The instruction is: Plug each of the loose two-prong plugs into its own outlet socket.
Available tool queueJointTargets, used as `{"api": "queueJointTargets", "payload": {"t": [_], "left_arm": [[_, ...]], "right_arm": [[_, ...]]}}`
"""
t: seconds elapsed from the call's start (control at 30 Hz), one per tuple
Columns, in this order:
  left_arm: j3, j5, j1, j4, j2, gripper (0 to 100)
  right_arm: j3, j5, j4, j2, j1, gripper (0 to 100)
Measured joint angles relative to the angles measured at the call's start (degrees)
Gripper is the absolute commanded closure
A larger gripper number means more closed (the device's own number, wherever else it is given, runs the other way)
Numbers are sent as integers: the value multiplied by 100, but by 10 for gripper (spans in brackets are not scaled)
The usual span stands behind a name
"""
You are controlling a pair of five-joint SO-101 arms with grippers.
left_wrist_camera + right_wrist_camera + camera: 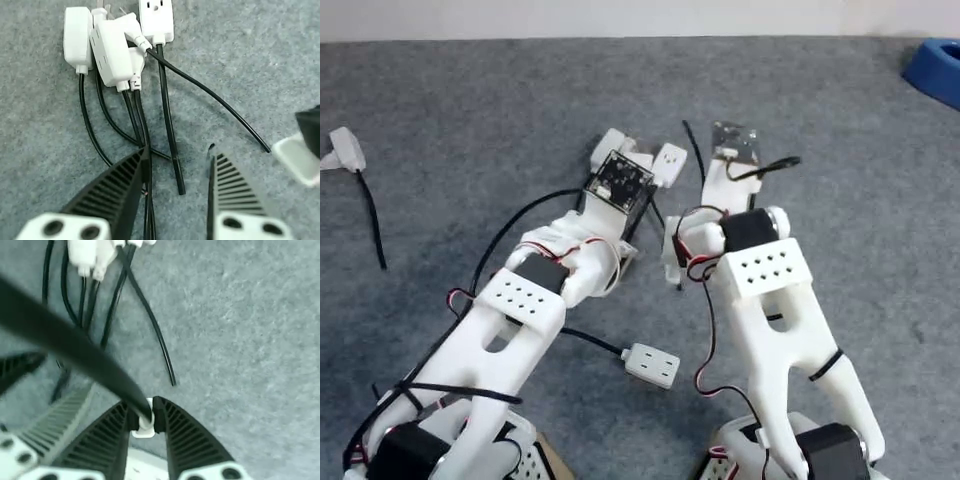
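The left fingers (122,187) are partly open and hold nothing. They sit low over the grey worktop (260,60), with black cords (167,125) running between them. Just ahead lies a bunch of white sockets and plugs (112,50) touching one another, and a single socket (156,17) lies face up just beside it. The right fingers (182,435) are clenched on a white plug (145,422), gripping it where its black cord (60,337) comes out. From above, another socket (651,365) lies between the two arms, a socket with a plug (344,150) in it sits well apart at the far left, and a blue thing (935,70) sits in the far right corner
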Motion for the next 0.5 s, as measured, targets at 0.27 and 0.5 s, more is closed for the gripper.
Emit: {"api": "queueJointTargets", "payload": {"t": [0.27,0.5], "left_arm": [[0,9,-730,0,-404,807],[-246,264,-1811,9,-642,807]], "right_arm": [[-545,1345,1222,0,-18,992],[-1398,1618,2084,-18,-62,992]]}}
